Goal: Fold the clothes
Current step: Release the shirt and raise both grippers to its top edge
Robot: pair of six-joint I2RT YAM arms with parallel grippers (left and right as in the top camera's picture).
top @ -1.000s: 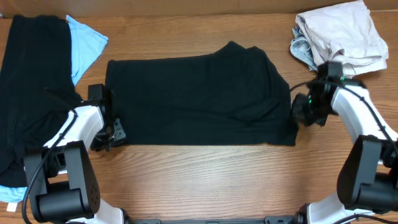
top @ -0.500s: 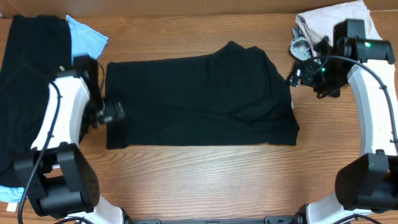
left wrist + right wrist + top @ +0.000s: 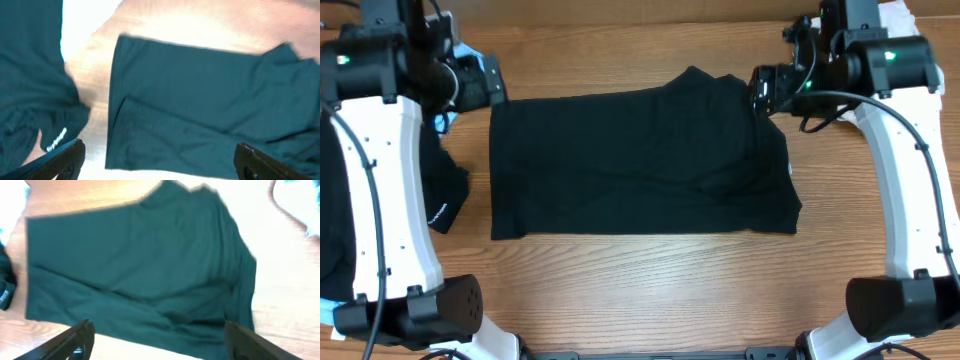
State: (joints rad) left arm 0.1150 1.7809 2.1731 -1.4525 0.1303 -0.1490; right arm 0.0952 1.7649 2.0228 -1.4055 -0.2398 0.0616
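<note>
A black T-shirt (image 3: 640, 165) lies folded into a flat rectangle in the middle of the table, one of the clothes. My left gripper (image 3: 483, 84) hangs high over its far left corner, open, holding nothing. My right gripper (image 3: 766, 90) hovers over the far right corner, also open and holding nothing. In the left wrist view the shirt (image 3: 200, 95) lies well below the gripper (image 3: 160, 160), whose fingers (image 3: 62, 159) are spread wide. The right wrist view shows the same shirt (image 3: 140, 265) under the wide-open gripper (image 3: 159, 337).
More black clothes (image 3: 340, 200) with a small white logo (image 3: 440, 212) lie heaped at the left edge. A strip of light-blue cloth (image 3: 330, 312) peeks out at the front left. A beige garment (image 3: 902, 10) shows behind the right arm at the far right.
Both grippers let go of the shirt's side edges, opened wide, and rose up and toward the far side. The shirt stayed flat where it was.
</note>
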